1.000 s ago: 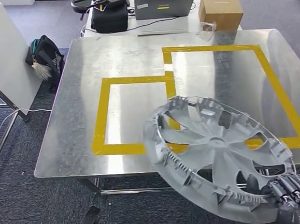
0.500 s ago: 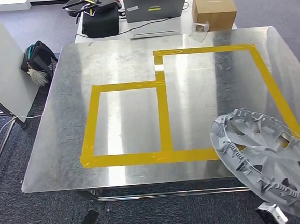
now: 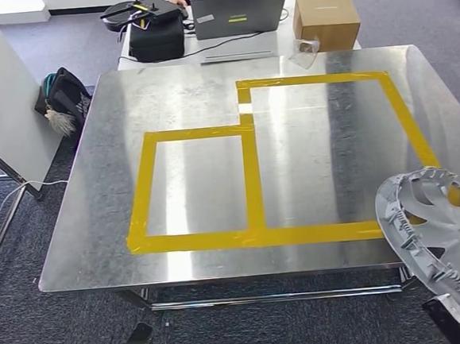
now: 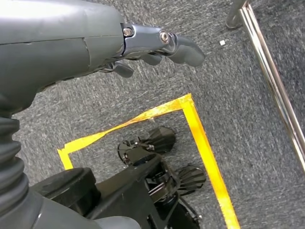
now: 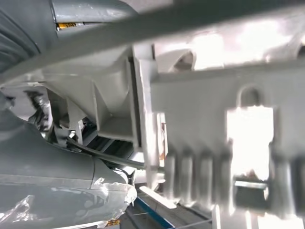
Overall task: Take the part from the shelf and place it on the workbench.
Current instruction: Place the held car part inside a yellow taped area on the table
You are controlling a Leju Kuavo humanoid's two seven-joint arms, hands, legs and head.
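A brushed-metal counter (image 3: 100, 230) marked with yellow tape rectangles (image 3: 252, 182) occupies mid-frame. The grey plastic wheel cover (image 3: 444, 243) is gripped by the right hand (image 5: 54, 186) at lower right, overhanging the counter's edge. The left hand (image 4: 144, 45) is empty, fingers apart.

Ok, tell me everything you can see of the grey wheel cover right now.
The grey plastic wheel cover has curved spokes with openings between them and a ribbed rim of clips. It is tilted, overhanging the metal workbench at its near right corner and covering the yellow tape corner there. The right wrist view shows its ribs close against the right hand, seemingly holding it.
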